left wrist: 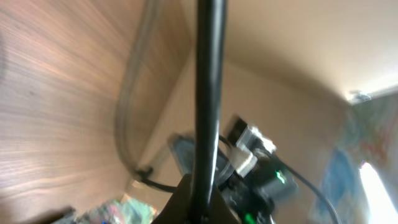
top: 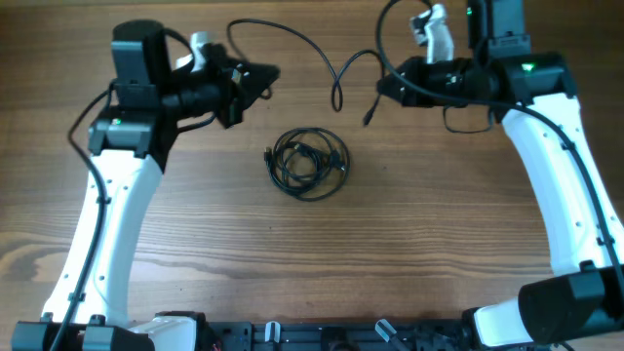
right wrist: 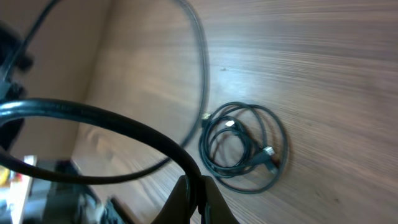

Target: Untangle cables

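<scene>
On a wooden table [top: 195, 224], the left gripper [top: 267, 77] and the right gripper [top: 383, 82] are each pinched closed on one loose cable [right wrist: 93, 114], which sags in a curve between them along the far side. The other cables [top: 309, 163] lie flat in a small coiled bundle near the table's middle, between the arms and apart from both grippers.

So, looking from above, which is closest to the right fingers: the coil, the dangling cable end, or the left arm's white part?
1. Cable end, dangling just below the right fingers.
2. Coil, in the middle, down and to their left in the picture.
3. Left arm's white part, far at the opposite side.
</scene>
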